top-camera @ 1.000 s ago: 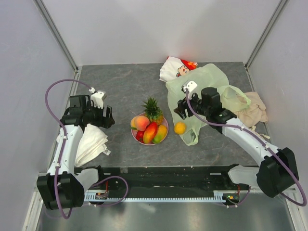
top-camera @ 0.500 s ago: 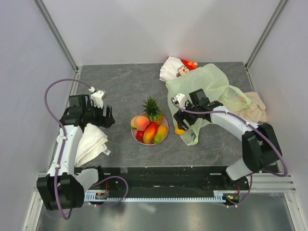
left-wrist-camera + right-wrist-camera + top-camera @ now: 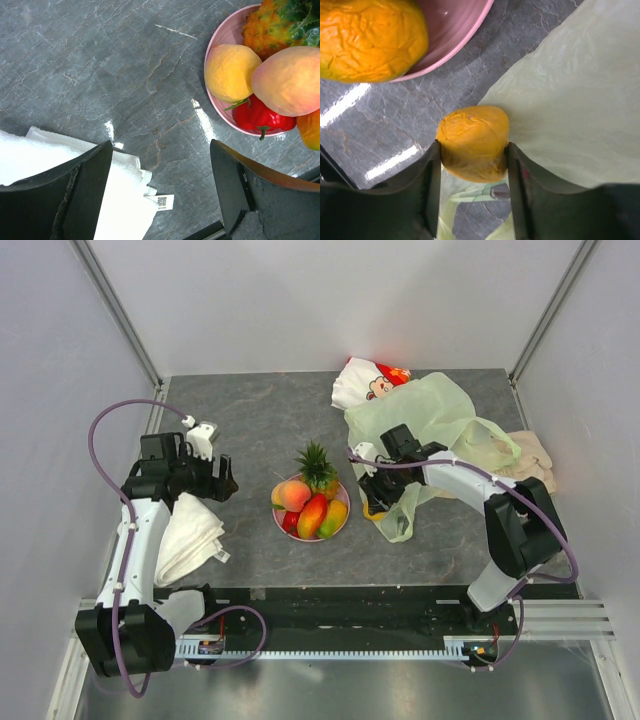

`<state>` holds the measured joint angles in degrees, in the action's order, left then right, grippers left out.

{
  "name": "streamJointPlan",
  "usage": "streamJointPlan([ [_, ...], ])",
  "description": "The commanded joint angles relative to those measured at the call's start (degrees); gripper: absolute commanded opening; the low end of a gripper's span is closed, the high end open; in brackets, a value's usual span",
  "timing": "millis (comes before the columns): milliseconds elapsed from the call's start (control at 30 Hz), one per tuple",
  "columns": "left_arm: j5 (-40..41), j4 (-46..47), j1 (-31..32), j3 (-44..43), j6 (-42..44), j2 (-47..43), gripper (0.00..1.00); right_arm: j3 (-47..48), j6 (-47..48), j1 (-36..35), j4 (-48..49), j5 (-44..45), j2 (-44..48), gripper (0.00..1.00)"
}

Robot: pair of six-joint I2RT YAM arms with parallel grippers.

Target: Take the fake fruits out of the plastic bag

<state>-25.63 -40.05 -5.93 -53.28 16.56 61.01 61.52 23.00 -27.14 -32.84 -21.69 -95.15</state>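
The step in hand is the pick-up of the last loose fruit. The right end effector (image 3: 473, 152) has its two fingers pressed against either side of a small round orange plastic fruit (image 3: 472, 140), so I judge it to be gripping that fruit. The orange lies on the grey stone-patterned worktop (image 3: 250, 410) at the left edge of the thin pale-green translucent plastic bag (image 3: 430, 410), just right of the round pink plate (image 3: 347, 502). It is already outside the bag's mouth rather than inside.

The plate holds the other fake fruits: a pineapple with a green crown (image 3: 316, 468), a peach (image 3: 293, 494), a yellow-red mango (image 3: 312, 517) and a red pepper-like piece (image 3: 255, 117).

The next move probably calls for lifting the orange clear of the bag film and carrying it a short way left to the plate. There is little free room there, so it may roll off the pile.

The left end effector (image 3: 160, 165) hangs wide open and holds nothing. It sits over bare worktop between a white folded towel (image 3: 30, 160) and the plate.

The overhead view shows the layout, but the right arm hides nearly all of the orange. Only the right wrist view shows finger contact on the fruit and the bag edge (image 3: 570, 100) lying just beside it. The left wrist view also shows the pepper tucked low among the fruits.
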Motion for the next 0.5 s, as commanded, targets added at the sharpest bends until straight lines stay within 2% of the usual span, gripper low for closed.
streamJointPlan([
  [0, 0.31, 2.35, -0.31, -1.92, 2.08, -0.19, 0.86, 5.8, 2.12, -0.11, -2.58, -0.37, 3.82, 0.43],
  [200, 0.14, 2.43, -0.22, -1.22, 2.25, 0.25, 0.86, 10.38, 2.05, -0.11, -4.52, -8.09, 6.91, 0.43],
  [467, 1.19, 1.12, -0.57, -1.83, 2.6, 0.33, 0.87, 11.6, -2.87, -0.11, 0.22, -11.26, -0.81, 0.45],
])
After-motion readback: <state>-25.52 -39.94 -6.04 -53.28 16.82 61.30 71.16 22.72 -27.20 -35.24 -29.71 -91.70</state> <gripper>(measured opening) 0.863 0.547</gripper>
